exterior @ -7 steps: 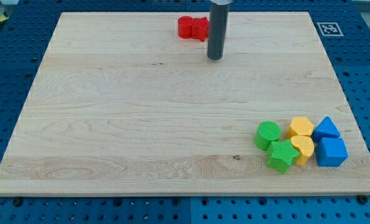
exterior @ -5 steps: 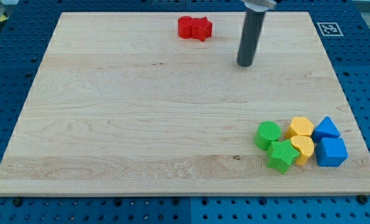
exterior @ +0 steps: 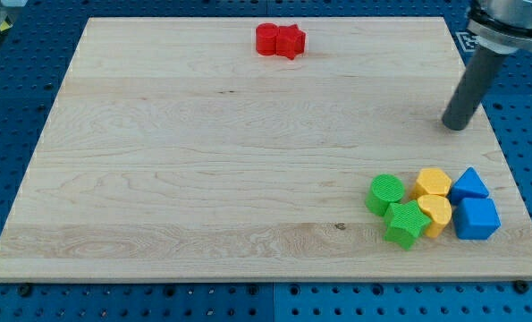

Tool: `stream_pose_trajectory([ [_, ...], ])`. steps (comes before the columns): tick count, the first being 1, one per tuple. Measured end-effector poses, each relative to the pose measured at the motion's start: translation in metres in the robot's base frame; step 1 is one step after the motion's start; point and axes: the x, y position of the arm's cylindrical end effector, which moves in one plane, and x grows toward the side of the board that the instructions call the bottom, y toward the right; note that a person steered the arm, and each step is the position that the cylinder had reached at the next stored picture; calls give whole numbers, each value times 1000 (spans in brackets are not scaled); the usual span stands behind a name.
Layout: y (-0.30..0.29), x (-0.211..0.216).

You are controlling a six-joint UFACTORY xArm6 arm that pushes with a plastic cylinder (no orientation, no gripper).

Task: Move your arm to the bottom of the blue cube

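Observation:
The blue cube (exterior: pixel 477 218) sits near the board's bottom right corner, just below a blue triangular block (exterior: pixel 469 184). My tip (exterior: pixel 457 126) is on the board near its right edge, well above both blue blocks and apart from them. To the cube's left lie a yellow heart-shaped block (exterior: pixel 436 213), a yellow block (exterior: pixel 433 182), a green star (exterior: pixel 406 223) and a green cylinder (exterior: pixel 385 193), all packed together.
Two red blocks (exterior: pixel 280 39) touch each other at the board's top edge, near the middle. The wooden board (exterior: pixel 203 161) lies on a blue pegboard table. A marker tag (exterior: pixel 473 39) sits off the board's top right corner.
My tip has swept from beside the red blocks at the top middle to the right and down, towards the board's right edge. No block has moved.

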Motion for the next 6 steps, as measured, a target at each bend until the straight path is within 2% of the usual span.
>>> stream_pose_trajectory([
  [2, 47, 43],
  [4, 88, 103],
  [6, 89, 106],
])
